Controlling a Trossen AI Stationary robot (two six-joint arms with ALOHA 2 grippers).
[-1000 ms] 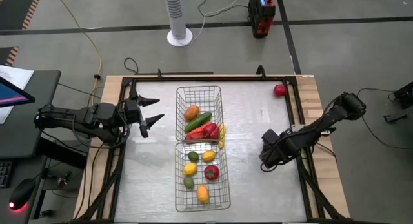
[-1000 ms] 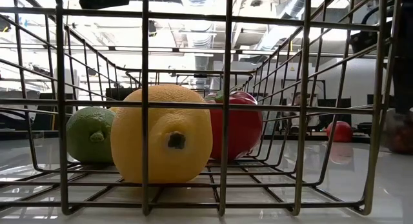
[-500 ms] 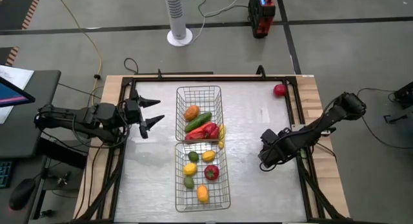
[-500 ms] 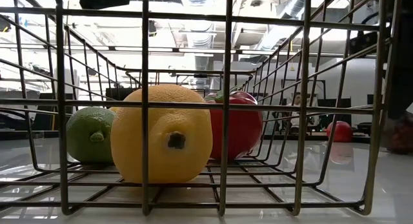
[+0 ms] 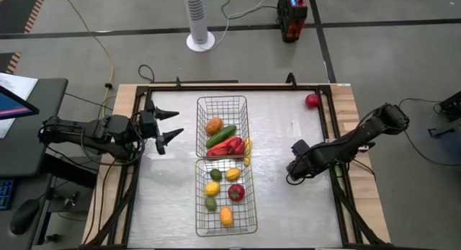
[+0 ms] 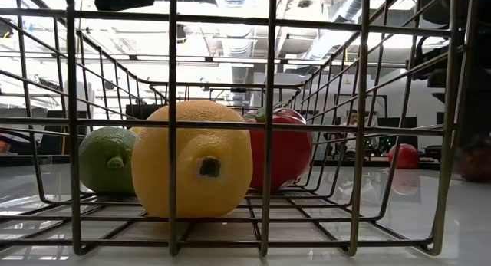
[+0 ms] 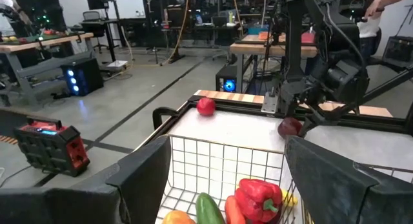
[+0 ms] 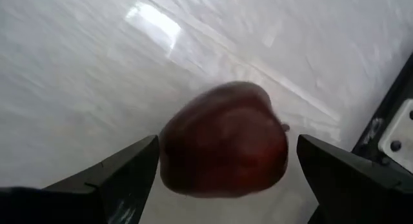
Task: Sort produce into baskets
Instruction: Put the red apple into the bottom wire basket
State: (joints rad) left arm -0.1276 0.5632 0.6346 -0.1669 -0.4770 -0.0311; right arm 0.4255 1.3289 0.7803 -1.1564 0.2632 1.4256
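Observation:
A dark-red apple [image 8: 222, 150] rests on the table top near the right side; it also shows in the left wrist view [image 7: 290, 127]. My right gripper [image 5: 291, 173] points down over it, open, with one finger on either side of the apple; I cannot tell whether they touch it. My left gripper [image 5: 173, 125] is open and empty, left of the far basket [image 5: 199, 120]. That basket holds an orange, a cucumber and red peppers [image 5: 229, 145]. The near basket [image 5: 197, 199] holds lemons, limes and a red pepper [image 5: 236, 192].
A red apple [image 5: 312, 101] lies at the table's far right corner. A yellow banana [image 5: 247, 150] sits at the far basket's right near corner. A black frame rail [image 5: 337, 135] runs along the table's right edge, close behind my right arm.
My right gripper has shifted a little toward the table's left, staying over the dark-red apple. The left arm and the produce in the baskets have kept still.

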